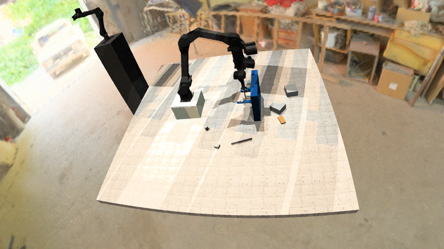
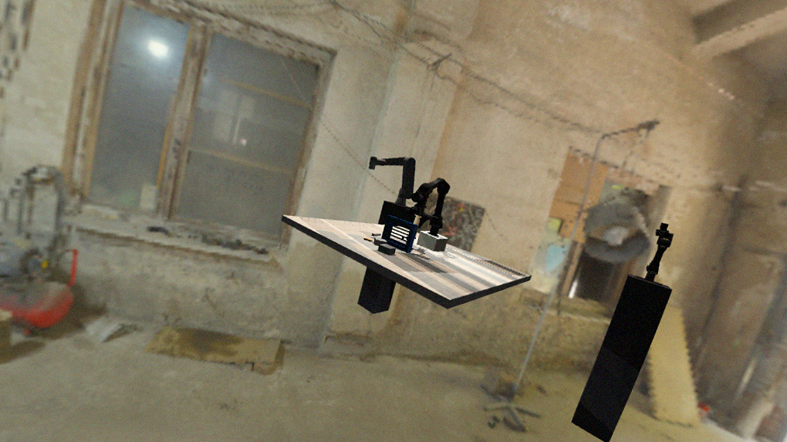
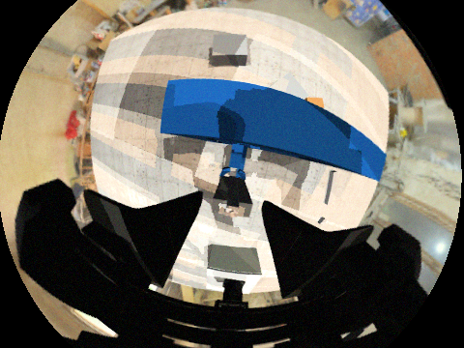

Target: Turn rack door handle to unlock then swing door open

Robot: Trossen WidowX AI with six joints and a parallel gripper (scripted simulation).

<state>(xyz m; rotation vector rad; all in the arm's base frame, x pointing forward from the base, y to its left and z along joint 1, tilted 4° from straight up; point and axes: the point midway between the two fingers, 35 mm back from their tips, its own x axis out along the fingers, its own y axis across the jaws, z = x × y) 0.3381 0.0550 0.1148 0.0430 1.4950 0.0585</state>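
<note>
The blue rack (image 1: 256, 101) (image 2: 411, 236) (image 3: 290, 127) stands upright on the table; its door looks flush with the frame, with no gap visible. The dark upright handle (image 1: 245, 94) (image 3: 233, 189) stands off the rack's robot side on a blue mount (image 3: 238, 157). My gripper (image 1: 242, 85) (image 3: 232, 200) points down over the handle. It is open, its fingertips on either side of the handle's top in the wrist view, with gaps on both sides. Finger depth along the handle is hard to tell.
Beyond the rack are two grey blocks (image 1: 290, 90) (image 1: 277, 107) and an orange piece (image 1: 281, 119) (image 3: 315, 101). A dark bar (image 1: 241, 141) (image 3: 330, 188) and two small blocks (image 1: 206, 128) (image 1: 217, 146) lie nearer the top camera. A blue bracket (image 1: 243, 102) juts low toward the arm's base block (image 1: 187, 111).
</note>
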